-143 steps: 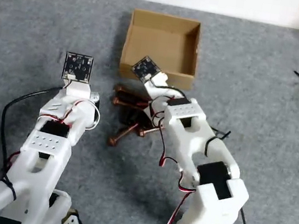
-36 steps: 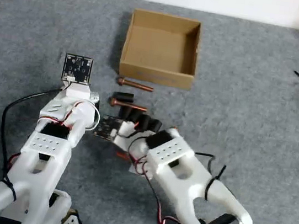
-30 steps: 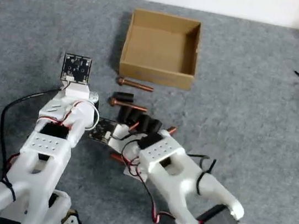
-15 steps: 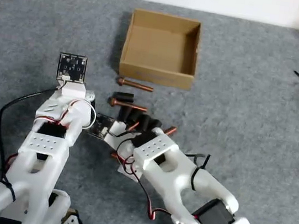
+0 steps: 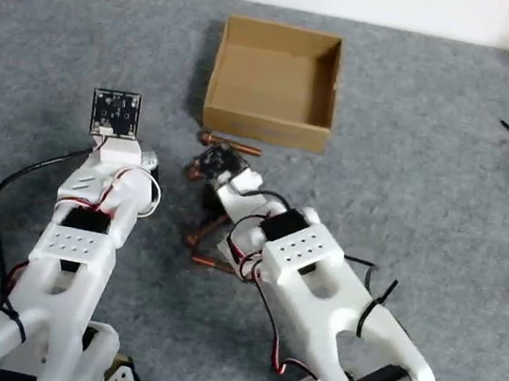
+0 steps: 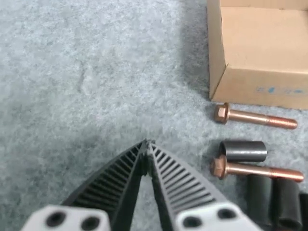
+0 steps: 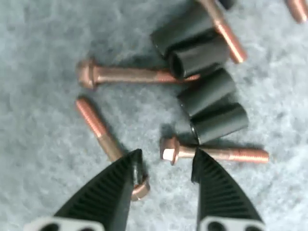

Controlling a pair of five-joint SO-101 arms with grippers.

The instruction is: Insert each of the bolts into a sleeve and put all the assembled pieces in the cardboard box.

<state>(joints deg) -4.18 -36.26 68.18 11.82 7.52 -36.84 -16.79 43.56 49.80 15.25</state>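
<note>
Copper bolts (image 7: 120,74) partly hidden by black sleeves (image 7: 207,94), right gripper (image 7: 167,154) spread above them, left gripper (image 6: 147,144) closed, empty.

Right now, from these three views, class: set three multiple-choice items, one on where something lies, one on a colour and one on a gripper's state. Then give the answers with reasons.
1. Where does the bolt nearest the cardboard box lie?
A) inside the box
B) on the grey mat, beside the box's outer wall
C) in a gripper

2. What colour are the sleeves?
A) black
B) white
C) copper

3. How is the left gripper?
A) open
B) shut on a bolt
C) shut, holding nothing

Answers:
1 B, the left wrist view shows it lying along the foot of the wall.
2 A, the short tubes are black.
3 C, its fingertips meet over bare mat.
</note>
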